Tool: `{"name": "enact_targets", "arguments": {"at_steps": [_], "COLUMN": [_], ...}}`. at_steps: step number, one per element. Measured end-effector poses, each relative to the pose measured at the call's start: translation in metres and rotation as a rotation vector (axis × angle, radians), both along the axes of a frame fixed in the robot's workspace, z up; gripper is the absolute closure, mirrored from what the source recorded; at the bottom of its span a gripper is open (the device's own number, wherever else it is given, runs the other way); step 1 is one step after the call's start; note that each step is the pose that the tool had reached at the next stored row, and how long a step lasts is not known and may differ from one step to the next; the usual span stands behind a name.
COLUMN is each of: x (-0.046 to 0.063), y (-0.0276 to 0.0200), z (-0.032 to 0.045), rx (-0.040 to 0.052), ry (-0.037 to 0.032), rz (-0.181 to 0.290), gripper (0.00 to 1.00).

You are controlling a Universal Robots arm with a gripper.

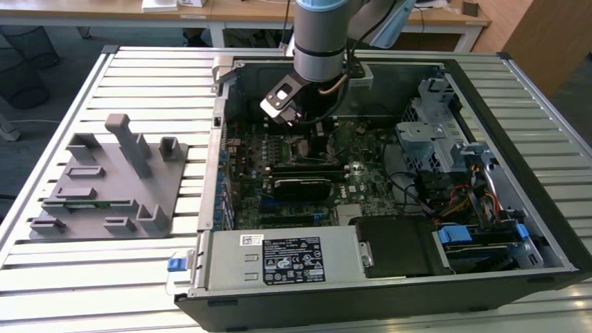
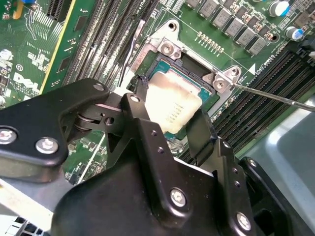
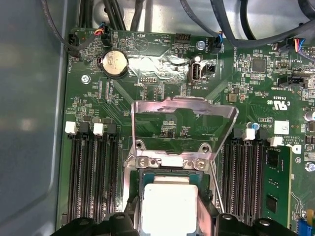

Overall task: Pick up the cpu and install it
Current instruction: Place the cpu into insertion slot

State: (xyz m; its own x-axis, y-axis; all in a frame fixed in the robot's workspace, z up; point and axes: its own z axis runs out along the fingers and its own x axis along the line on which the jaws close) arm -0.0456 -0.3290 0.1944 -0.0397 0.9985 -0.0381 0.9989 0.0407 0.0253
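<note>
Pincer (image 2: 170, 123) clasps cpu (image 2: 172, 96) at open socket (image 2: 192, 63); load plate (image 3: 182, 115) raised.

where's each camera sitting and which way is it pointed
Exterior view: off the arm, high up, looking down into the open case; the arm reaches into it.
Second wrist view: on the wrist, looking along the end effector; its black fingers flank the cpu at the socket.
First wrist view: on the wrist, facing the motherboard and raised plate; the end effector's black tips show.
Shared: both wrist views show the cpu and socket.
</note>
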Motion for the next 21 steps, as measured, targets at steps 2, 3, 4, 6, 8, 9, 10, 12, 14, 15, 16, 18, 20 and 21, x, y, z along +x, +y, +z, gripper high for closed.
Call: {"name": "enact_targets", "arguments": {"at_steps": [2,3,4,6,8,9,10,12,14,15,16,18,20,21], "x": [0.0,0.0,0.0,0.0,0.0,0.0,0.0,0.0,0.0,0.0,0.0,0.0,0.0,0.0], "y": [0.0,0.0,0.0,0.0,0.0,0.0,0.0,0.0,0.0,0.0,0.0,0.0,0.0,0.0], "z": [0.0008,0.0014,0.0022,0.0041,0.0063,0.0075,0.0087,0.0106,0.012,0.0126,0.0132,0.0142,0.0149,0.0152], "rx": [0.0,0.0,0.0,0.0002,0.0001,0.0001,0.0001,0.0001,0.0001,0.0001,0.0,0.0001,0.0001,0.0002], "ry": [0.0,0.0,0.0,-0.0001,-0.0001,0.0,-0.0001,0.0,0.0,0.0,0.0,0.0,0.0,0.0], "rz": [0.0,0.0,0.0,0.0,0.0,0.0,0.0,0.0,0.0,0.0,0.0,0.0,0.0,0.0], "gripper": [0.42,0.42,0.42,0.42,0.42,0.42,0.42,0.44,0.5,0.56,0.62,0.67,0.79,0.79]}}
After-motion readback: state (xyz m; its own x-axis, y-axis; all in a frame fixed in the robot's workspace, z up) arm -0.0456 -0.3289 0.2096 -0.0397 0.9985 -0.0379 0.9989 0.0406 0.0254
